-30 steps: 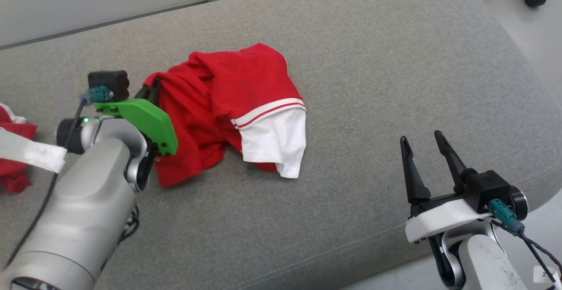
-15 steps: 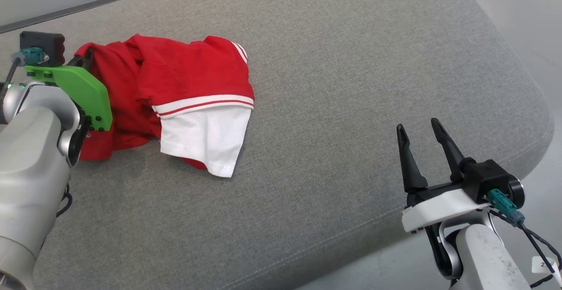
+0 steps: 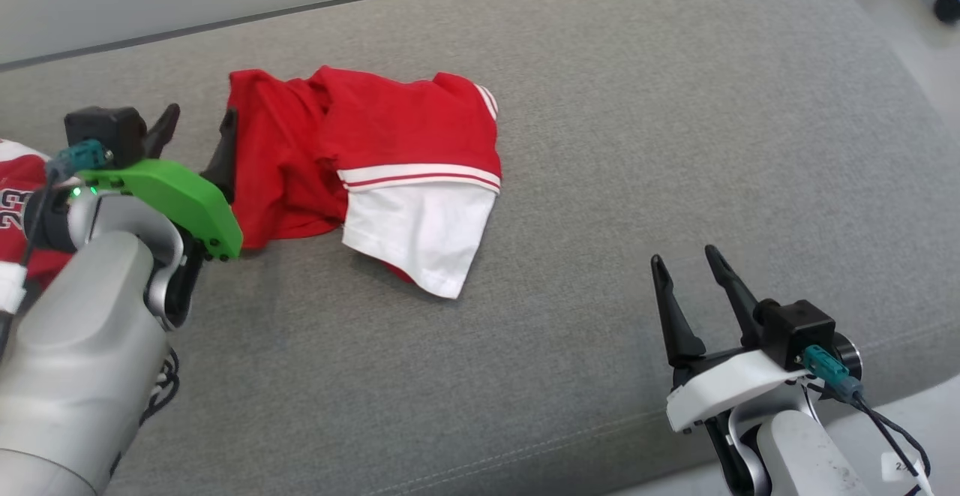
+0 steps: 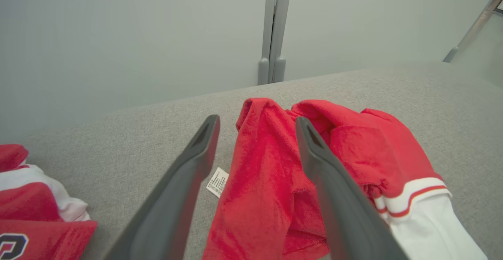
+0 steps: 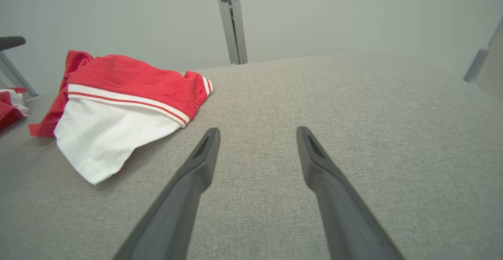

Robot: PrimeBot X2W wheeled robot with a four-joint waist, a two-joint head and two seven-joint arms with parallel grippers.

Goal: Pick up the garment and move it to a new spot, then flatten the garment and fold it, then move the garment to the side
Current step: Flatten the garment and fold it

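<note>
red garment (image 3: 375, 136) with a white panel, crumpled on the grey cushion (image 3: 637, 106), its edge right at the left gripper (image 3: 202, 113), partly between the spread fingers, clamped by neither. well apart from the right gripper (image 3: 685, 256), fingers likewise spread, empty. another red garment (image 3: 16, 177) at the left gripper's outer side.

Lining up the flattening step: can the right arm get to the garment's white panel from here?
Probably yes. The right gripper stands open, and just bare grey cushion lies between it and the white panel; nothing seems to block a reach across.
</note>
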